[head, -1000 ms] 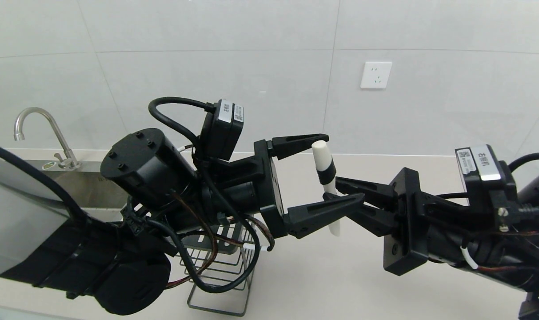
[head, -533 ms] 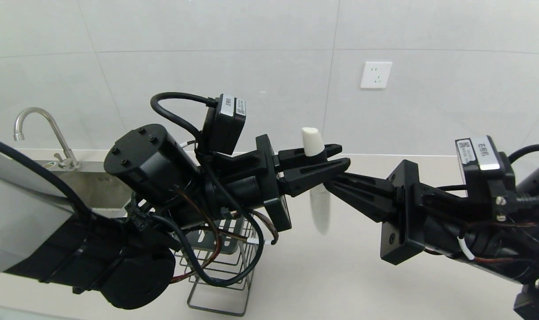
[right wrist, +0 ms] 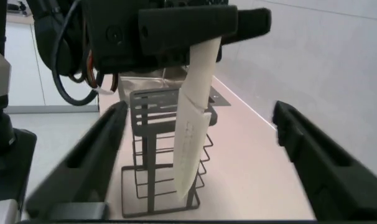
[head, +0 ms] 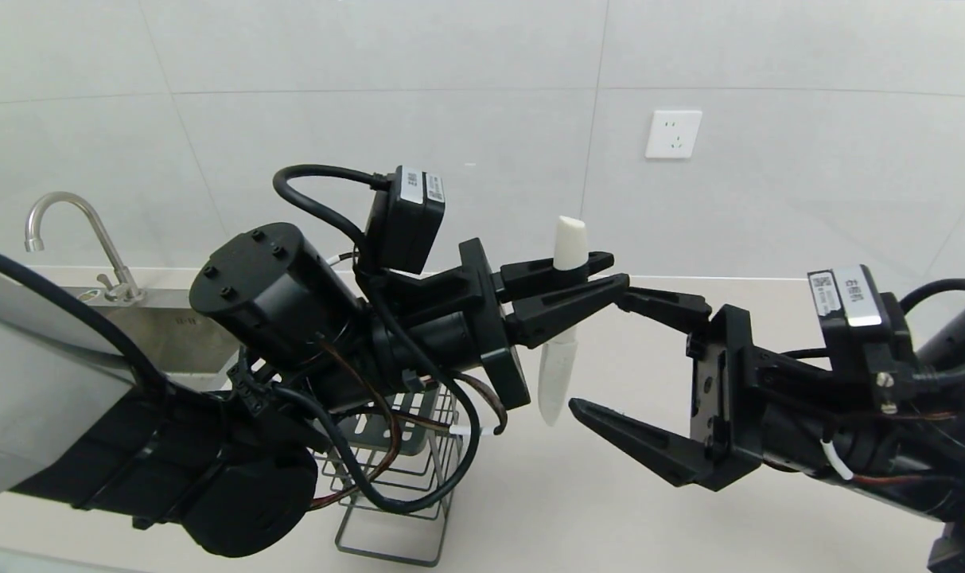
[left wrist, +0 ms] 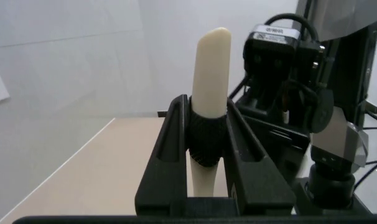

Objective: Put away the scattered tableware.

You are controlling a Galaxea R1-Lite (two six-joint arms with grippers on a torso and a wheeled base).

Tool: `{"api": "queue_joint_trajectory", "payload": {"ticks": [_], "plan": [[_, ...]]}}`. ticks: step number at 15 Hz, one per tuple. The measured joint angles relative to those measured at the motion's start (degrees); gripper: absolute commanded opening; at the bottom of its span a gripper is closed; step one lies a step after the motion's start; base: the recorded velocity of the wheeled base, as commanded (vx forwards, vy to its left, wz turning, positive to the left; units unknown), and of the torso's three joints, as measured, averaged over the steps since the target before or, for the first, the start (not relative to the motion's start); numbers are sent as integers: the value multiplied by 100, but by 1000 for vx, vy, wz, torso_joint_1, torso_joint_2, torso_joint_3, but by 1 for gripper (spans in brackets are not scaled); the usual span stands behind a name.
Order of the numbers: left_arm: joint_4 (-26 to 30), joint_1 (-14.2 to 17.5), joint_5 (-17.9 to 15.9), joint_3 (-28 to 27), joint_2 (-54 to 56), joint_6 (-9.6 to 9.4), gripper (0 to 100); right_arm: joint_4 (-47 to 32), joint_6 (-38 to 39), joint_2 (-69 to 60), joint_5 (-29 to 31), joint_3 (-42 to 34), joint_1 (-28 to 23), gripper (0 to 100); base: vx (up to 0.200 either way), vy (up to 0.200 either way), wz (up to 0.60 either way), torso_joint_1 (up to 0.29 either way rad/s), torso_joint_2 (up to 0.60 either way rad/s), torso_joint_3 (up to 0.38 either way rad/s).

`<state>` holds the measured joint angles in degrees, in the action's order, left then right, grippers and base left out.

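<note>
Count: one knife, two hands, one rack, one faucet, one wall outlet.
Knife (head: 558,374): white and smooth, with a rounded handle end on top, a ribbed black band around the middle and a flat blade tapering to a point. It hangs nearly upright in the air above the table, tip down.
Left hand (head: 616,270): black, with two tapered fingers clamped together on the knife's black band. The handle sticks up above the fingers and the blade hangs below them.
Right hand (head: 601,350): black, with fingers spread wide apart and holding nothing. One finger is beside the left hand's tips and the other is lower, near the blade tip. The blade hangs between them without touching either.
Rack (head: 375,436): thin grey metal wire with a slotted plate, standing on the table below the left arm.
Table (head: 530,509): flat, pale beige and matte.
Faucet (head: 121,290): a curved, shiny metal pipe beside a steel sink (head: 156,334).
Outlet (head: 673,134): a white square on the grey tiled wall (head: 371,119).
</note>
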<state>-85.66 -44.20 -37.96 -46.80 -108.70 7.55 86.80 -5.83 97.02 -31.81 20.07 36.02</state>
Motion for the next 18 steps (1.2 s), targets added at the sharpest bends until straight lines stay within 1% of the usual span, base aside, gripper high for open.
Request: {"api": "queue_joint_trajectory", "payload": {"ticks": [2, 4, 6, 8, 10, 11, 12, 16, 17, 18], "plan": [[0, 30, 132, 2, 30, -22, 0, -1, -13, -267, 1, -328, -238, 100, 0, 0, 0, 0, 0, 0], [0, 49, 285, 11, 94, -33, 0, -11, -38, -689, 1, -833, -511, 100, 0, 0, 0, 0, 0, 0], [29, 71, 514, 57, 295, -41, 0, -37, -52, -1301, 1, -1365, -861, 100, 0, 0, 0, 0, 0, 0], [78, 127, 627, 278, 558, -71, 0, -294, -52, -2111, 4, -1696, -1226, 100, 0, 0, 0, 0, 0, 0], [89, 278, 660, 522, 772, -205, 0, -794, -55, -3101, 9, -1851, -1610, 100, 0, 0, 0, 0, 0, 0], [54, 358, 740, 606, 875, -255, 0, -1046, -60, -3658, 9, -1897, -1812, 100, 0, 0, 0, 0, 0, 0], [44, 369, 898, 623, 945, -260, 0, -1226, -62, -4220, 9, -1916, -2029, 100, 0, 0, 0, 0, 0, 0], [35, 341, 1033, 656, 1097, -257, 0, -1602, -55, -6167, 15, -1930, -2839, 100, 0, 0, 0, 0, 0, 0], [21, 341, 1098, 662, 1124, -257, 0, -1786, -46, -6563, 24, -1954, -3001, 100, 0, 0, 0, 0, 0, 0], [22, 341, 1141, 662, 1159, -255, 0, -2136, -44, -6950, 66, -1969, -3134, 100, 0, 0, 0, 0, 0, 0]]}}
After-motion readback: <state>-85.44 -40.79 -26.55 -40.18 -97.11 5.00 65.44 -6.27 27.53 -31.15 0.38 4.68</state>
